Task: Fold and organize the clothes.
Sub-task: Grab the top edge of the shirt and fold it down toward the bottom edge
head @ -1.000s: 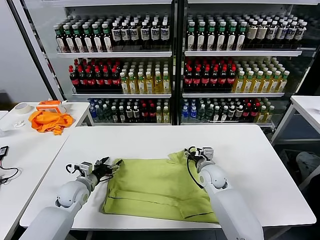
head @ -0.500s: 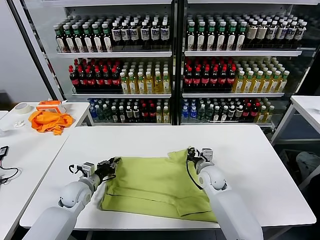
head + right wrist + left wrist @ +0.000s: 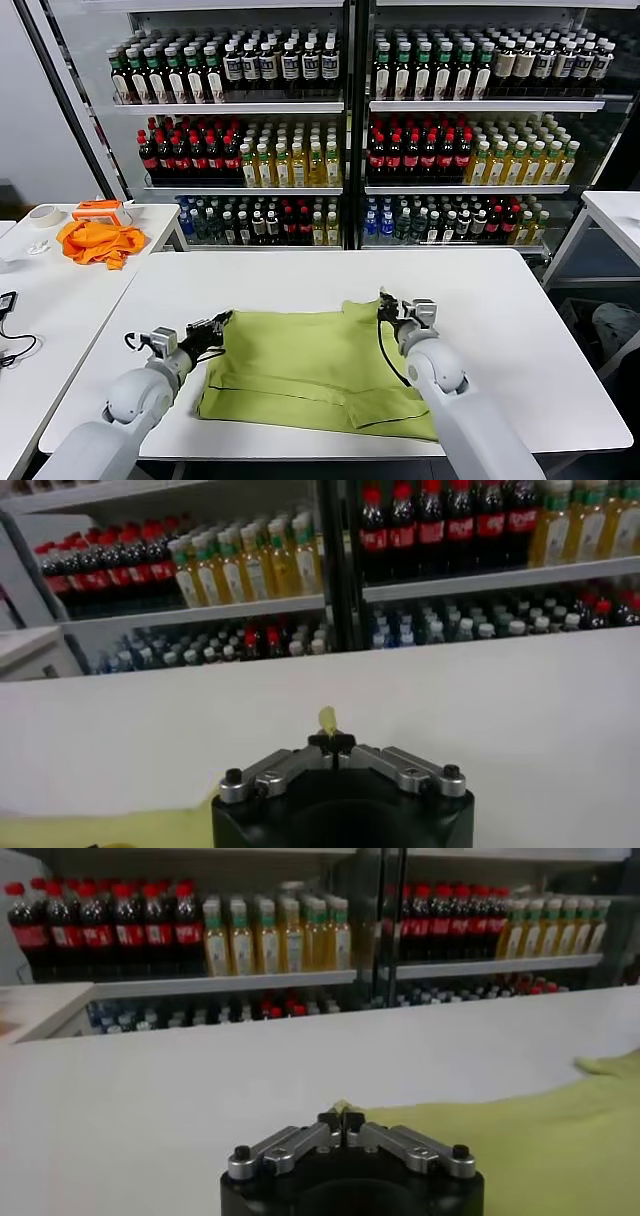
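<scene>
Lime-green T-shirt [image 3: 315, 365] lies flat on the white table [image 3: 500, 300], near its front edge. Left gripper [image 3: 213, 325] pinches the far left corner; right gripper [image 3: 388, 305] pinches the far right corner, both clamped tight. Probably best to lift both evenly, keeping the edge taut. Wrist views show fabric nipped between the closed tips; only the head view shows the whole shirt.

Both arms: smooth, rounded light-grey shells. Left end effector [image 3: 218, 322] and right end effector [image 3: 384, 304]: black housings, silver-grey metal finger links fastened with dark screws. Black cable loops run beside each wrist. No markings legible.
</scene>
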`<state>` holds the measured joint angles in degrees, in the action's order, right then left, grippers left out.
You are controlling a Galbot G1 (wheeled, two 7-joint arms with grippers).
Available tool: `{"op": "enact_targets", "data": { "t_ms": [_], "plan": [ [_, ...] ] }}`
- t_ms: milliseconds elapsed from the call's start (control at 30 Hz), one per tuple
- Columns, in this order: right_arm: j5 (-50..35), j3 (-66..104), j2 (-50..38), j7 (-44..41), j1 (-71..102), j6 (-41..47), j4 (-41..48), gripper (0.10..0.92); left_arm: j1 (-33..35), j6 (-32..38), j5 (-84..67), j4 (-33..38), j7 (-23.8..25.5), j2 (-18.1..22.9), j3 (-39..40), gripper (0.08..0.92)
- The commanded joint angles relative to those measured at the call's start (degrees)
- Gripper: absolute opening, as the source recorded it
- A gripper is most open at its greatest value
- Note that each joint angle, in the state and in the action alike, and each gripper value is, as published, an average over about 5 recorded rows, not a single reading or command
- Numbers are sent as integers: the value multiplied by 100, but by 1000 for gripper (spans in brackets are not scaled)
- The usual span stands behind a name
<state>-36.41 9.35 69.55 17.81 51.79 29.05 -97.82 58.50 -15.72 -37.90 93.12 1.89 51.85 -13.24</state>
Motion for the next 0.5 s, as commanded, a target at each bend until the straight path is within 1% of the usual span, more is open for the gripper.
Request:
{"op": "enact_targets", "data": {
  "t_ms": [33,133,267,500],
  "plan": [
    [-63,308,-480,3,1350,56,-1348,105,1171,301,-120,981,-85,-295,-421,84],
    [-13,384,-554,-18,1645,22,-1629,105,1341,351,-100,1036,-68,-360,-529,84],
    [328,424,-584,-89,1922,-137,-1803,105,1492,453,45,1038,-66,-420,-506,84],
    [421,540,-595,-109,2313,-234,-2016,105,1528,448,47,1063,-55,-444,-490,84]
  ]
}}
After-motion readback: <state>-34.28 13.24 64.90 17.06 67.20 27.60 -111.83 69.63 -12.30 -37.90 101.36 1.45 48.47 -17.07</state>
